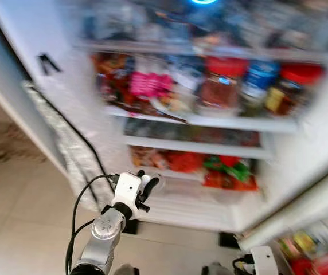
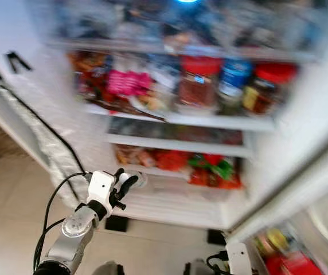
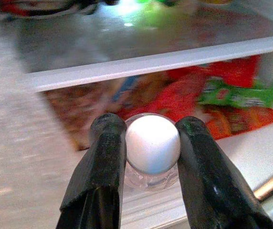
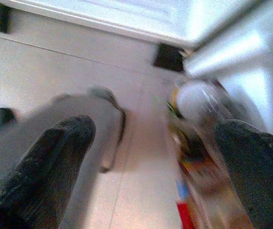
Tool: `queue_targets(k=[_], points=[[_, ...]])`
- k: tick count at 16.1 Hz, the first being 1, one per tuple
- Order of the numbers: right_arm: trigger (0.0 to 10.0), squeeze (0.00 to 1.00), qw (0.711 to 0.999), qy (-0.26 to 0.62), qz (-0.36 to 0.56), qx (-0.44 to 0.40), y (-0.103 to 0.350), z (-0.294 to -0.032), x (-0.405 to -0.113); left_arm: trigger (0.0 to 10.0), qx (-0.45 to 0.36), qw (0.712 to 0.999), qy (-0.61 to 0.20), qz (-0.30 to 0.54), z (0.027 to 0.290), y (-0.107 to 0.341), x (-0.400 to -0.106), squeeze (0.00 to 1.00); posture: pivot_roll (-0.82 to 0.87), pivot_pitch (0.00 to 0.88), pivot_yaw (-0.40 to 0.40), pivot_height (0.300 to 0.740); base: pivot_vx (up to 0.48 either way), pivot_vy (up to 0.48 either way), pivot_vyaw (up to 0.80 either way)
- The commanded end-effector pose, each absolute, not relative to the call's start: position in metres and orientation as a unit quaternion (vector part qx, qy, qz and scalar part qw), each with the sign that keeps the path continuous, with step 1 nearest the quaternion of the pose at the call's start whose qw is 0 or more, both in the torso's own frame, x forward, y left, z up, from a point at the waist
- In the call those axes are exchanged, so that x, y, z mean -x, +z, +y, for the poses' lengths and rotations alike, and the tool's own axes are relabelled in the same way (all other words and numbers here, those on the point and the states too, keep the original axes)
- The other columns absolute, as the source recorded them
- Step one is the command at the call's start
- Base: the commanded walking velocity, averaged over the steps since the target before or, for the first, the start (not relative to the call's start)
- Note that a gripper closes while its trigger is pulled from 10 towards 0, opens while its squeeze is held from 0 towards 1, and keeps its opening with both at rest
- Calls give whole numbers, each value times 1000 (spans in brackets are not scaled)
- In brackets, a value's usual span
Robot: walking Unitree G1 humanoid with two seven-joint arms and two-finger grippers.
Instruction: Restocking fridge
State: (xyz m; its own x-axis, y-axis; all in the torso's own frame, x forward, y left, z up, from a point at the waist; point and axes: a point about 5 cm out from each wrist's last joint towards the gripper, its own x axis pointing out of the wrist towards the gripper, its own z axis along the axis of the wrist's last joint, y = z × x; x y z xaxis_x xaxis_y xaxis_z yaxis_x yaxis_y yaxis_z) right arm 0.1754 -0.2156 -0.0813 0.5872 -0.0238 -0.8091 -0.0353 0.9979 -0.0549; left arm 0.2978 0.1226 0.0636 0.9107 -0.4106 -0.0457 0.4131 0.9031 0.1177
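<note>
White and smooth, the round cap of a clear bottle was held between the 2 black fingers (image 3: 103, 171) of the left hand (image 1: 147, 186), which was clenched on it from both sides. Beneath the cap the clear rounded body of the bottle could be made out, though blur left its exact form uncertain. The left hand was raised in front of the open fridge (image 1: 301, 143), level with the lowest shelf (image 1: 198, 200) and just before its white front edge.

Behind the held object, red and orange packets (image 3: 174, 98) and a green packet (image 3: 236, 93) were seen lying on that lower level. A glass shelf (image 3: 141, 64) with a white front strip ran across above them. Higher in the fridge, jars with red lids (image 1: 221, 83), a blue-labelled jar (image 1: 260, 77) and a pink packet (image 1: 149, 85) were ranged along a shelf, all blurred. A black cable (image 1: 81, 197) was looped from the left arm (image 1: 104, 235).

The right hand (image 4: 160, 157) was hung low near the tiled floor (image 4: 55, 67), its 2 fingers spread wide apart with nothing between them. Beyond it, blurred items in the fridge door's rack (image 1: 310, 252) could be seen, among them a whitish round top (image 4: 194, 100).
</note>
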Motion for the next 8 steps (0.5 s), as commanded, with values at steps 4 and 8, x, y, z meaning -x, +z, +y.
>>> queue_targets(k=[4,8], points=[[10000,0,884,6,468,27,-85,-213,-168,10000,-88,966,-242,0,119,68,-295,0,2,158,21,658,239,0,0],[10000,0,883,10,468,27,-85,-213,-168,10000,-131,943,-305,-29,105,79,-291,0,5,157,21,658,0,0,0]])
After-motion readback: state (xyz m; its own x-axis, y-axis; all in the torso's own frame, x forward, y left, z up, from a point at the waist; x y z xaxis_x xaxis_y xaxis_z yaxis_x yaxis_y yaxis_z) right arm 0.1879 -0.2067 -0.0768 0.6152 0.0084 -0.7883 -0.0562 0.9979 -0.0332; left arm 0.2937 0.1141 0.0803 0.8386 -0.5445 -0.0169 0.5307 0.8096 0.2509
